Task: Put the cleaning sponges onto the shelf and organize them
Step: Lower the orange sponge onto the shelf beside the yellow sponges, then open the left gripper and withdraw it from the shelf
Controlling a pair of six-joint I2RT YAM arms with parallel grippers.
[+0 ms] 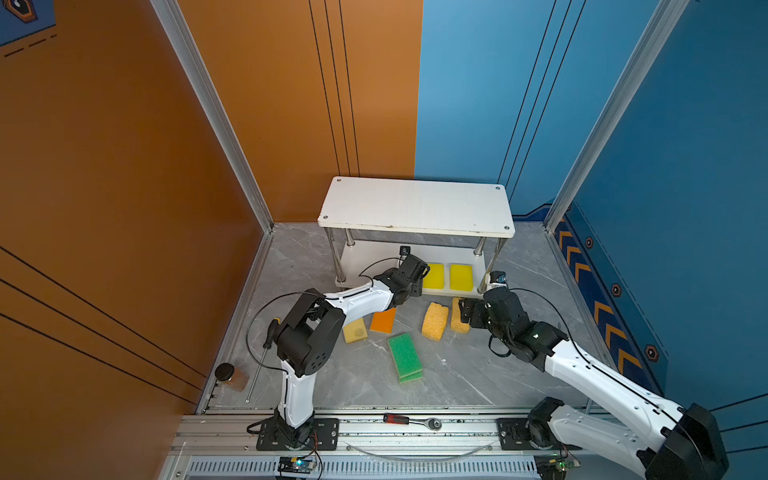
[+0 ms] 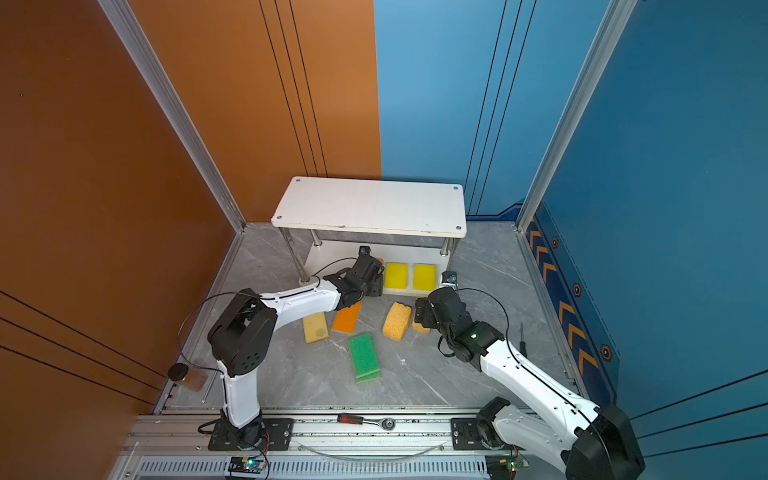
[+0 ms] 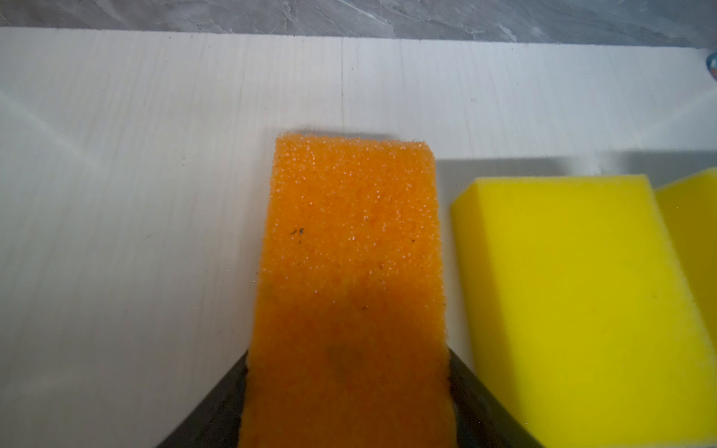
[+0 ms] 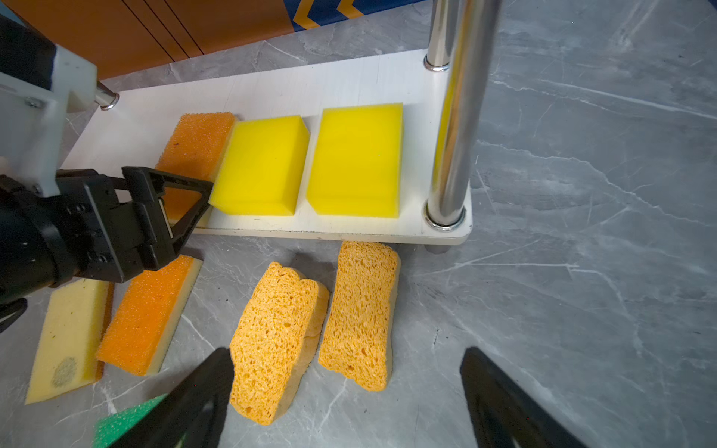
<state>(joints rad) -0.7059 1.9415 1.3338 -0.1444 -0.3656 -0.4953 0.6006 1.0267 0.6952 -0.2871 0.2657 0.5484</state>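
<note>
Left end effector (image 3: 347, 355): closed on orange sponge (image 3: 353, 232), which lies flat on lower shelf (image 3: 135, 194) board. Yellow sponges (image 3: 574, 291) just beside it, likely to keep row tidy.
Right end effector (image 4: 347, 353): wide apart, empty, over porous sponges (image 4: 279, 341) on counter (image 4: 582, 271). Likely next pick.
</note>
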